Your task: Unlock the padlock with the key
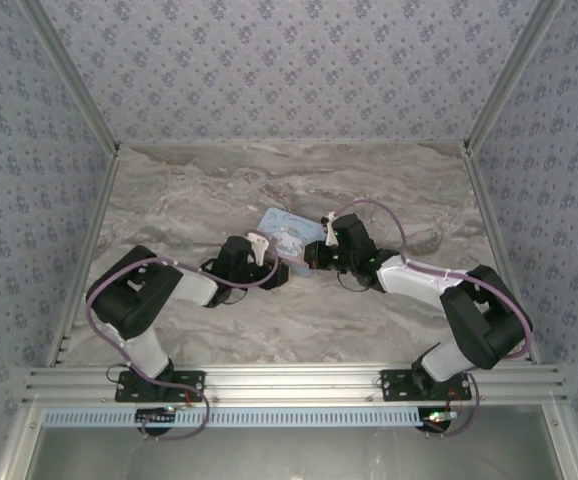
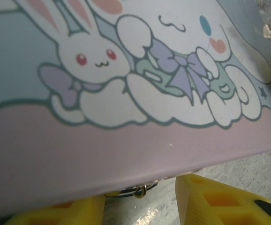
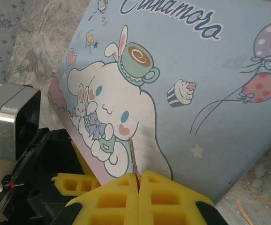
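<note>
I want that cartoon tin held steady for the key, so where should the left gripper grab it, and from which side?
Take the tin by its pink-banded edge, from the left arm's side, where that edge faces the left gripper. It's long and straight but runs across both yellow fingers, so the wrist likely needs rolling to pinch lid and underside.

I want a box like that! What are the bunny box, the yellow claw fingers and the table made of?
Bunny box: probably thin painted metal, smooth with a soft sheen; stiff card is possible. Yellow fingers of the right claw: matte plastic, moulded with square pockets. Table: looks like polished marble, grey-veined, maybe only a print.
</note>
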